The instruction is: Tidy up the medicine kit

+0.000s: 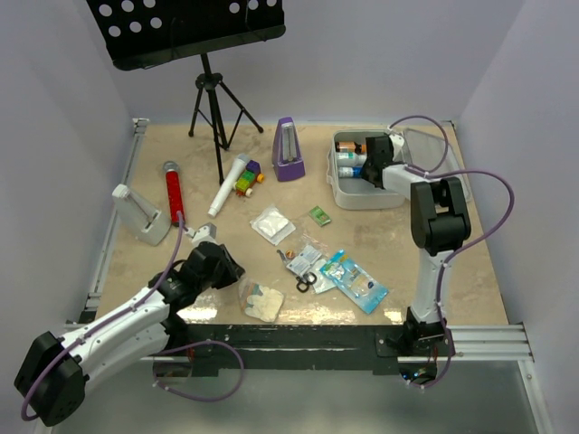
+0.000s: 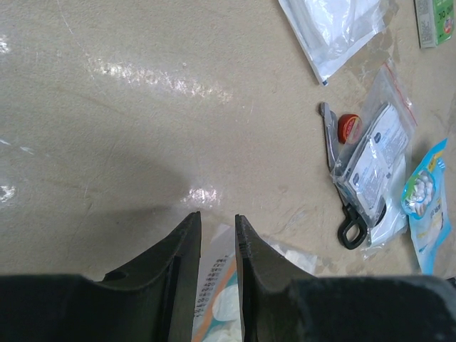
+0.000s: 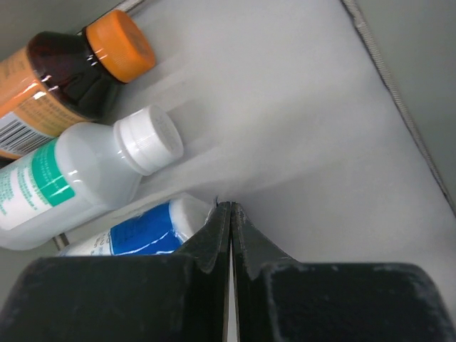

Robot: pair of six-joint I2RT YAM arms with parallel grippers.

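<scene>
**pat:** Any luck spotting the medicine kit (image 1: 362, 201)?

**moe:** Yep, found it at the far right of the counter (image 1: 154, 149), toward the back, with the lid flipped open on the right side. Counted three bottles lying inside along the left: a brown bottle with an orange cap (image 3: 107, 50), a white bottle with a green label (image 3: 78, 178), and a blue-labelled bottle (image 3: 139, 235).

**pat:** And the right hand (image 3: 230, 214)?

**moe:** Down inside the kit, fingers pressed fully together with nothing pinched between them. Tips right beside that blue-labelled bottle. Can't tell about actual contact.

**pat:** Left hand (image 2: 217, 221)?

**moe:** Low over the near-left part of the counter, fingers parted by a narrow gap, nothing between the tips. Hanging partly above a bandage packet (image 1: 262, 300).

**pat:** Rest of the loose stuff?

**moe:** Mid-counter, nearer the front than the kit: a gauze pouch (image 1: 272, 224), a small green box (image 1: 319, 214), a zip bag (image 1: 303, 258) overlapping some black-handled scissors (image 1: 306, 282), and a blue pouch (image 1: 353, 282). Further back, a purple metronome (image 1: 288, 149) near the kit on its left, then a white microphone (image 1: 228, 183) and a red microphone (image 1: 173, 194). Black music stand (image 1: 194, 32) at the very back.
</scene>
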